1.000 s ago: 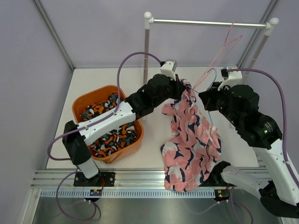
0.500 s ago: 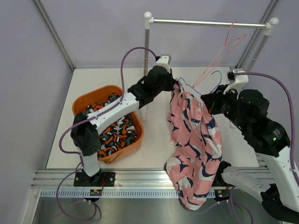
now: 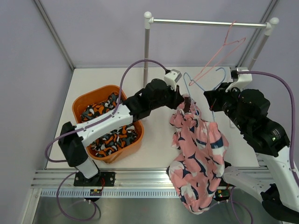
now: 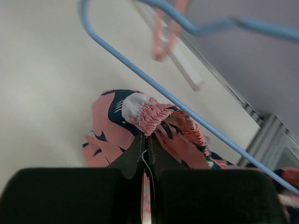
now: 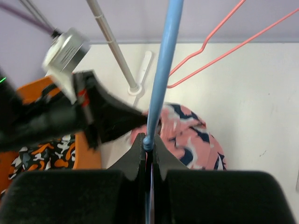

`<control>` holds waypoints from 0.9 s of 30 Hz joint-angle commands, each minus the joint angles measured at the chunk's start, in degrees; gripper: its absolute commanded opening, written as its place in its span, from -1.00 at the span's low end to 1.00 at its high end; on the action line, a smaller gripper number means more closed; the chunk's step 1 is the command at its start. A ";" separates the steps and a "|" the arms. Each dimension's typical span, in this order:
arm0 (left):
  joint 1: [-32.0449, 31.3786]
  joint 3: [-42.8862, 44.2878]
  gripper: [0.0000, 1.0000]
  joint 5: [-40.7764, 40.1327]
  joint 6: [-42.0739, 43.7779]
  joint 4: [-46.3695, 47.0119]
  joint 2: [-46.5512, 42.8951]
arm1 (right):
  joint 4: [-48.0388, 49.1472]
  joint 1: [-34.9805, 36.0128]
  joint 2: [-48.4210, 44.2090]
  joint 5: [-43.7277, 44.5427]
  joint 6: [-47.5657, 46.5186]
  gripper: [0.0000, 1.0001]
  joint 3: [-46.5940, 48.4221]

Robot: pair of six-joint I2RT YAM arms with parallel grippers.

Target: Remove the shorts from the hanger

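Observation:
Pink shorts with navy and white blotches hang in the air over the table's near edge. My left gripper is shut on their gathered waistband, fingertips pinching the pink elastic. A blue wire hanger rises just above the waistband, and in the left wrist view it crosses right over the fabric. My right gripper is shut on the blue hanger, a little right of the left gripper. Camouflage shorts lie in the orange basket.
A pink wire hanger hangs from the white rail at the back, on two posts. The orange basket stands at the left under the left arm. The rail's left post stands to the left of both grippers.
My left gripper has swung right and nearer with the waistband, so the shorts are more bunched and hang lower over the near edge. The right gripper keeps hold of the blue hanger.

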 commanded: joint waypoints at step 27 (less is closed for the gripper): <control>-8.96 21.87 -0.99 -36.08 41.59 1.28 -29.39 | 8.12 -1.68 16.85 17.03 -3.67 -1.00 16.94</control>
